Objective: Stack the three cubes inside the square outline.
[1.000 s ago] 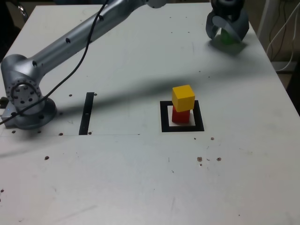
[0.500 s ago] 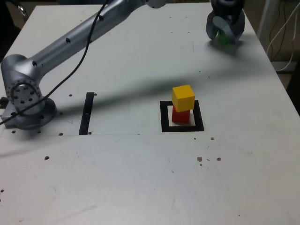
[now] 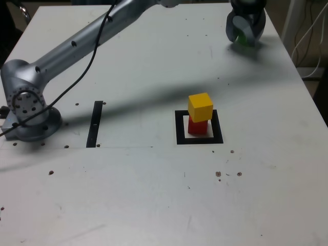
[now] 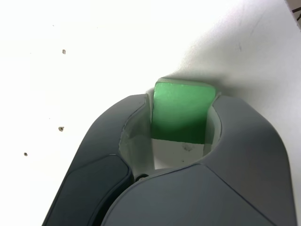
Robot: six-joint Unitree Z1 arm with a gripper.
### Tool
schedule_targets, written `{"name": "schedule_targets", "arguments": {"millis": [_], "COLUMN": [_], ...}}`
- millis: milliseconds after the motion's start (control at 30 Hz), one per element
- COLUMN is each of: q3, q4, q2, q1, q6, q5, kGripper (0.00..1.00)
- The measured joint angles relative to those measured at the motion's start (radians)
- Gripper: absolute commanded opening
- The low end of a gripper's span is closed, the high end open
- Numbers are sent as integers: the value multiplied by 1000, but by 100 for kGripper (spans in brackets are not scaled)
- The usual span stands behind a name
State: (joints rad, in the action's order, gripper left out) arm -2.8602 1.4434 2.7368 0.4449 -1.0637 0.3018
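Now the table (image 3: pixel 154 205) is carrying a half-built stack: the yellow cube (image 3: pixel 200 106) is sitting on the red cube (image 3: pixel 197 126) inside the square outline (image 3: pixel 179 128), so 2 of 3 are placed. Far off, at the table's back corner on the exterior view's right, the gripper (image 3: pixel 246 32) is pinching the green cube (image 4: pixel 181 110), jaws pressing both its sides. Lifting it, carrying it over and setting it on yellow is what is remaining. No writing or labels are showing anywhere.
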Motion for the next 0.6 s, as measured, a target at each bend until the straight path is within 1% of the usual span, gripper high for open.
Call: {"name": "schedule_targets", "arguments": {"millis": [233, 400, 500, 600], "q3": [-2, 9, 44, 119], "q4": [3, 4, 4, -3], "q2": [0, -6, -23, -66], "q1": [3, 0, -11, -28], "q6": [0, 1, 13, 32], "q5": [-7, 0, 7, 10], "kGripper": [28, 28, 28, 28]}}
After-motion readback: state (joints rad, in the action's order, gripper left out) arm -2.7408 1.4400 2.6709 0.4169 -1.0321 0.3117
